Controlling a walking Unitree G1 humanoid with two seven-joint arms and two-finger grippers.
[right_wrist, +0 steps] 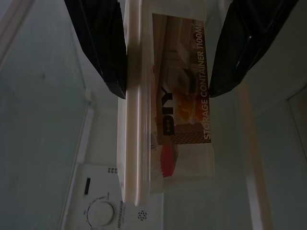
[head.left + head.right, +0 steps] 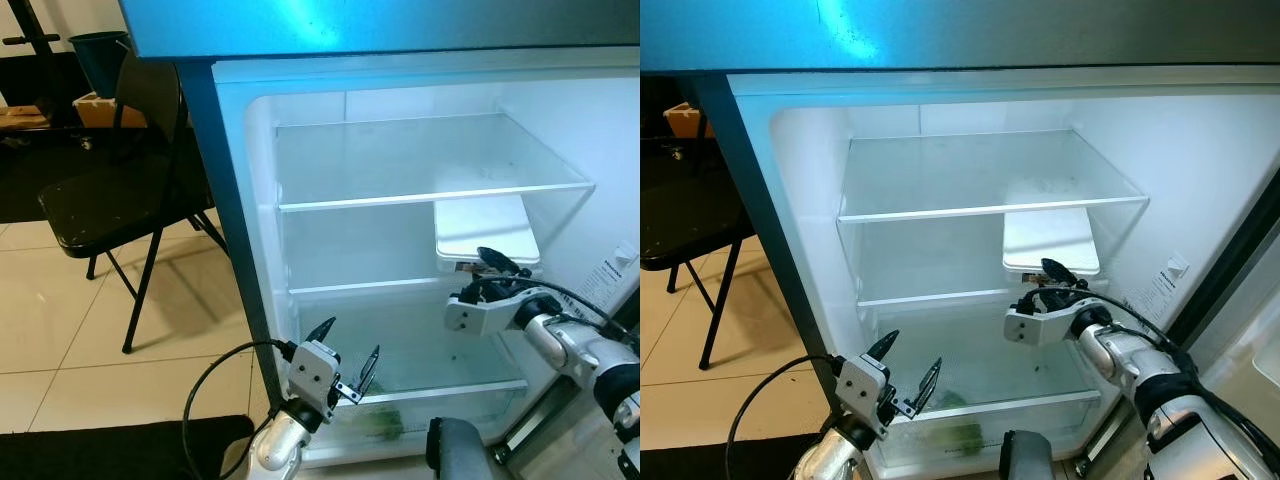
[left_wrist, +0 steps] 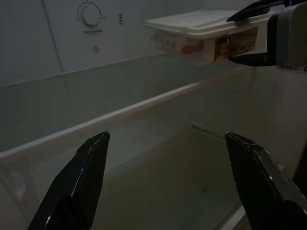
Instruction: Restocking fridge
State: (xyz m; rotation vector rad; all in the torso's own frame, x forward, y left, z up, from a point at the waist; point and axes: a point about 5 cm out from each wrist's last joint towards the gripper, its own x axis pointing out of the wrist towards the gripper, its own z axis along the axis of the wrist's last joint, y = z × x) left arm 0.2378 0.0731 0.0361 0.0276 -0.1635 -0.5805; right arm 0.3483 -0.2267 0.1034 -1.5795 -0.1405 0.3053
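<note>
Left gripper (image 2: 348,366) idles wide open by the fridge's (image 2: 235,250) lower front, since right gripper (image 2: 480,268) pinches the white storage container (image 2: 485,230), carrying it level above the middle shelf (image 2: 370,285).

You're in a home: an open fridge (image 2: 250,250) with glass shelves (image 2: 430,185) stands on a cream tiled floor (image 2: 60,330), beside a black folding chair (image 2: 110,200) and a dark rug (image 2: 100,445).
</note>
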